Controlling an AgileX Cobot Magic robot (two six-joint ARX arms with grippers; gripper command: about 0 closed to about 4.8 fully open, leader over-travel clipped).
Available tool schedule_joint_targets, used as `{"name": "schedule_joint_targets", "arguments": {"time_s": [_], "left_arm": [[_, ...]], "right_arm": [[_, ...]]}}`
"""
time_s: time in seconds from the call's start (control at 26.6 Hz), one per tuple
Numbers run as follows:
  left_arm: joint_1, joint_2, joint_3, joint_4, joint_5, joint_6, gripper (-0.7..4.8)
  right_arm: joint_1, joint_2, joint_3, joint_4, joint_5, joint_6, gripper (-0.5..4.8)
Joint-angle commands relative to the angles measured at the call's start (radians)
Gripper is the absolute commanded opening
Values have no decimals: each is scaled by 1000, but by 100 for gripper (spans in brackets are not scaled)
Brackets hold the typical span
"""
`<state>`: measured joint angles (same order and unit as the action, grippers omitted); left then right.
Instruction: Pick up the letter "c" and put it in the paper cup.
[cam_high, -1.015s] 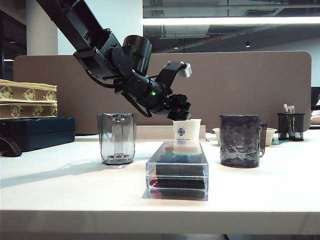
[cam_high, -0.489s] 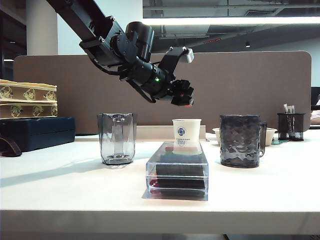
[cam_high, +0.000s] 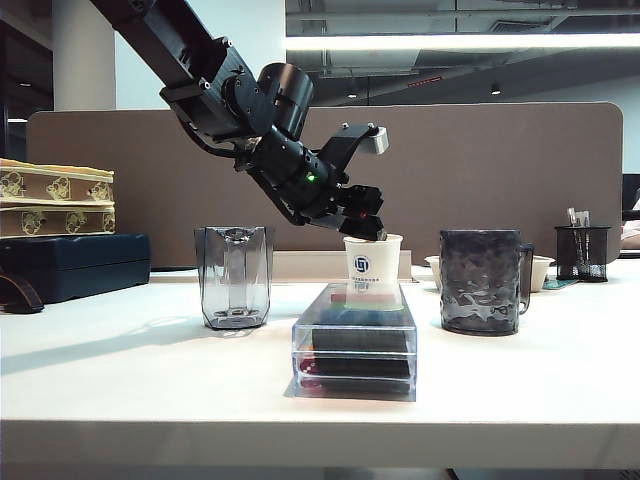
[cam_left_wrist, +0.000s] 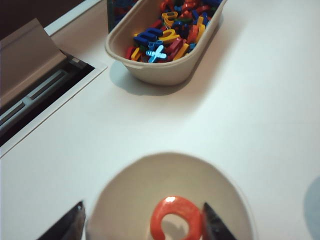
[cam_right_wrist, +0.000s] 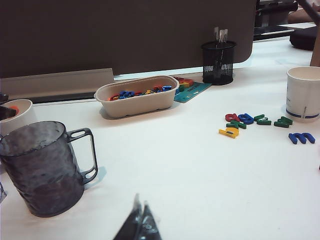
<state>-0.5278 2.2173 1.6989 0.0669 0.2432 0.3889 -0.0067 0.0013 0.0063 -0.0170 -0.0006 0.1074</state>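
My left gripper (cam_high: 366, 229) hangs tilted right over the mouth of the white paper cup (cam_high: 373, 271), which stands behind a clear plastic box (cam_high: 355, 342). In the left wrist view its jaws (cam_left_wrist: 142, 209) stand part open above the cup's inside (cam_left_wrist: 150, 180). The red-orange letter "c" (cam_left_wrist: 176, 221) lies against one finger only, over the cup's opening. My right gripper (cam_right_wrist: 140, 211) is shut, empty, low over the table near the dark mug (cam_right_wrist: 42, 170); it does not show in the exterior view.
A clear grey glass (cam_high: 234, 276) stands left of the box and the dark mug (cam_high: 483, 281) right of it. A beige tray (cam_left_wrist: 165, 50) full of coloured letters lies behind. Loose letters (cam_right_wrist: 250, 120), another white cup (cam_right_wrist: 304, 95) and a mesh pen holder (cam_right_wrist: 218, 62) sit further right.
The left gripper lifted off the cup, then sank back to its rim. The red piece seen at its fingertips half a second ago no longer shows in the exterior view.
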Motion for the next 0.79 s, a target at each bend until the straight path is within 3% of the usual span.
{"name": "schedule_joint_targets", "arguments": {"time_s": [0.04,0.15,0.34,0.45,0.79], "left_arm": [[0,-9,6,60,-9,-1,284],[0,-11,6,92,-34,-4,283],[0,8,5,-17,-34,-25,283],[0,4,10,64,-34,-23,283],[0,3,86,68,-38,-27,283]], "right_arm": [[0,0,-7,13,-1,1,-1],[0,0,-7,13,-1,1,-1],[0,0,-7,13,-1,1,-1],[0,0,-7,13,-1,1,-1],[0,0,-7,13,-1,1,-1]]}}
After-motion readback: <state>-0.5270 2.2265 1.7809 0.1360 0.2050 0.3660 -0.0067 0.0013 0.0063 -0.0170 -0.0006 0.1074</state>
